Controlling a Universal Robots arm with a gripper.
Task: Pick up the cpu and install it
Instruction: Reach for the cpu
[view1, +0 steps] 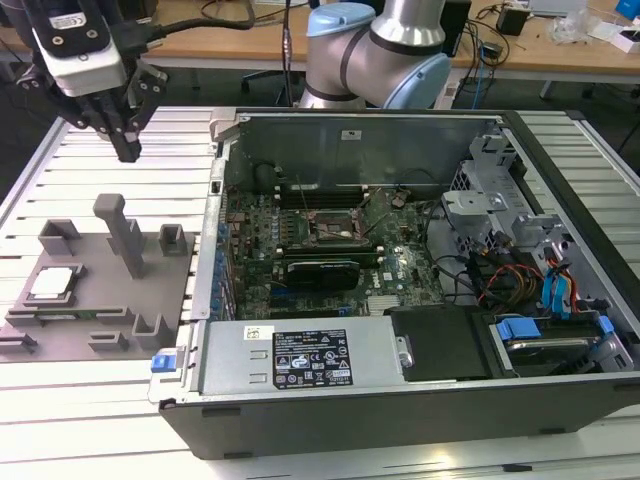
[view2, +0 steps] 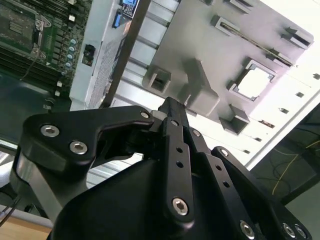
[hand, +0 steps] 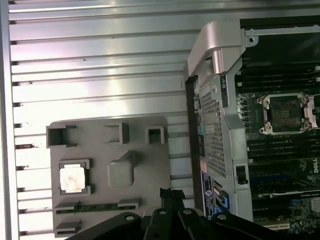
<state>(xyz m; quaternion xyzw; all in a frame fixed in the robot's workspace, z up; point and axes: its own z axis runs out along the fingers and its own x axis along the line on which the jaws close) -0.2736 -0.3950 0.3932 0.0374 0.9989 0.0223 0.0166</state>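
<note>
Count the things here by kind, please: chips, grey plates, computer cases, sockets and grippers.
Chip: 1
Grey plate: 1
Computer case: 1
Socket: 1
Gripper: 1
Total: 5

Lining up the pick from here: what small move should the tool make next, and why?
Probably bring the tool over the cpu. The cpu lies untouched in its pocket on the grey fixture plate, while the tool hovers empty, well away from it.
</note>
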